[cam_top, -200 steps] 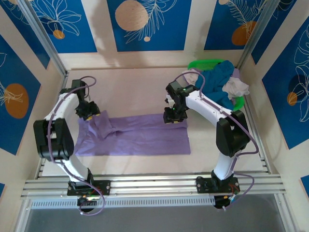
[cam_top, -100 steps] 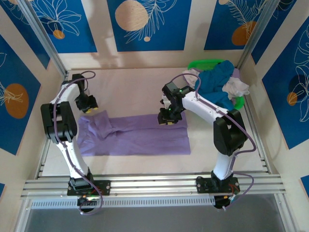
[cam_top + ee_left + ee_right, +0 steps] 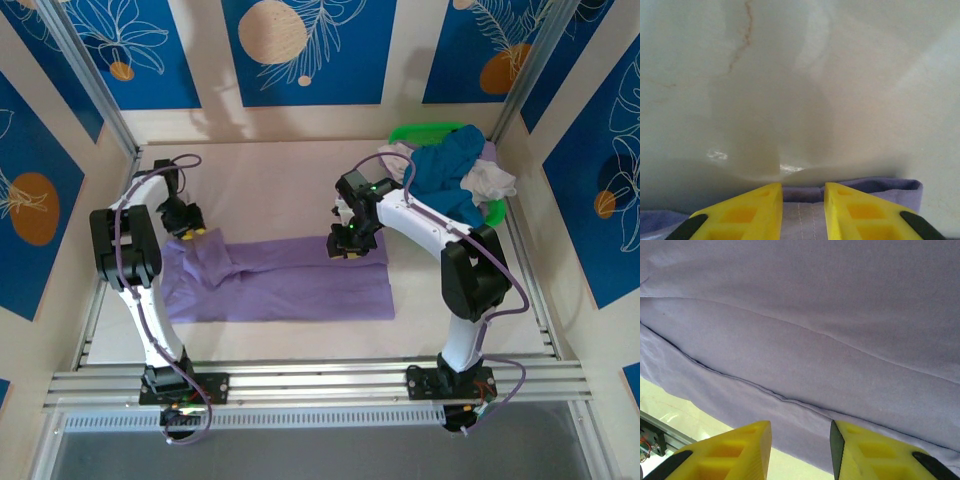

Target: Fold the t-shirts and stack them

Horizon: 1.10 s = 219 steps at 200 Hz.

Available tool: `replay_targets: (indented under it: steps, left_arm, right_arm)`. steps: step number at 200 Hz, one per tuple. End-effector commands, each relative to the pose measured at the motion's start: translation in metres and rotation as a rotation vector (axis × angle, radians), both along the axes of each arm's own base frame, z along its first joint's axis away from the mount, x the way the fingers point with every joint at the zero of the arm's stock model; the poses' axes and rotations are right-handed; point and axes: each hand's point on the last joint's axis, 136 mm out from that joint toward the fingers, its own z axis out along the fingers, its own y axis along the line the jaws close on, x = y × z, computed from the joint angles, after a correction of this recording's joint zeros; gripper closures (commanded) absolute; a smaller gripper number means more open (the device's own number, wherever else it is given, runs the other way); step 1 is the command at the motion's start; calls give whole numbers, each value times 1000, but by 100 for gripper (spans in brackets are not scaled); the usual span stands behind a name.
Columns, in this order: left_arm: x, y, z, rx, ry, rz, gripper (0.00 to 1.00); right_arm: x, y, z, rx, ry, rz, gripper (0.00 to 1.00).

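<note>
I find nothing readable here: no lettering, label or number, not even on the lavender t-shirt (image 3: 280, 285).

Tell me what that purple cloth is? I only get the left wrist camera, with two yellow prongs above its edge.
Observer: It is a lavender t-shirt, folded into a long band lying flat on the table.
Operator: Is the other arm near it?
Observer: Yes. The right gripper is at the band's far edge, near its right end, with its jaws apart.
Operator: Any more shirts?
Observer: A heap with a teal t-shirt on top sits in a green basket at the far right corner.
</note>
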Motion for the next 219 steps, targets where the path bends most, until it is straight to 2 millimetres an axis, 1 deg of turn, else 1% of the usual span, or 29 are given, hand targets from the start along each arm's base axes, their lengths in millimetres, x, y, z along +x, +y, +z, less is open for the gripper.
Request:
replay_targets:
  steps: [1,42,75,102,116,139,173,196,219]
  left_arm:
    - [-6,-6,-8,-57,24,-1,73]
    - [-9,-8,-10,-71,23,6,73]
    - [-11,-7,-6,-60,12,9,86]
    - [-9,-3,8,-32,-27,14,97]
    - [-8,-2,16,-25,-44,17,100]
    - [-10,-2,31,-19,-67,21,100]
    - [-22,-1,48,0,-76,26,100]
    - [-34,1,51,18,-66,21,100]
    - [-44,-1,50,18,-63,13,100]
  right_arm:
    - [-1,3,5,21,23,0,62]
    - [-2,3,6,22,25,-3,62]
    - [-3,1,6,16,22,0,62]
    - [-4,1,6,17,21,-1,62]
    - [-4,1,5,20,22,-2,62]
    - [-6,2,4,23,28,-1,62]
    - [-8,6,2,28,34,2,62]
    - [-8,10,1,40,37,5,62]
    - [-9,14,1,48,39,12,62]
